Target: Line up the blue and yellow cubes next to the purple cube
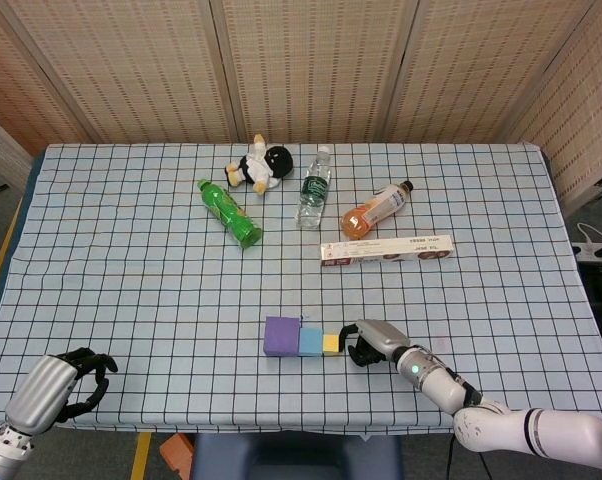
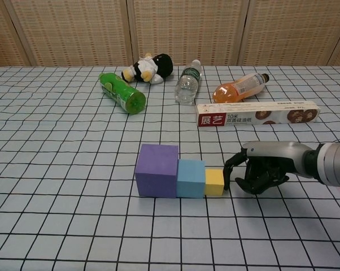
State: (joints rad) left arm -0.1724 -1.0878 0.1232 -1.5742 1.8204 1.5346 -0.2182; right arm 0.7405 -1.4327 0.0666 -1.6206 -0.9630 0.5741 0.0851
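L hand (image 1: 59,385) sits at the near table edge, well left of the purple cube (image 2: 156,170), fingers curled in, holding nothing. Idle.

Purple cube is the ref. Blue cube (image 2: 191,178) touches its right face, yellow cube (image 2: 214,182) touches blue's right face. Row looks straight in both views, near faces roughly flush, so I'd call the lineup basically done.

R hand (image 2: 259,172) is just right of yellow, fingers curled in on nothing, one fingertip at or on yellow's right face; can't tell for sure if there's contact.

Behind the row, well apart: green bottle (image 2: 122,92), plush toy (image 2: 148,67), clear bottle (image 2: 188,82), orange bottle (image 2: 239,87), box (image 2: 257,113). Not in the way.

Risks from here:
- Any more push from R hand slides the whole row left, or skews it if force is off-centre. Yellow is smallest, so likely rotates first.
- Retract w/ a fingertip hooked on yellow could drag it off blue and open a gap.
- Checked cloth (image 2: 57,169) may bunch under a sliding cube and tip it.

Safest guess: lift R hand straight away rightward, no sweep.
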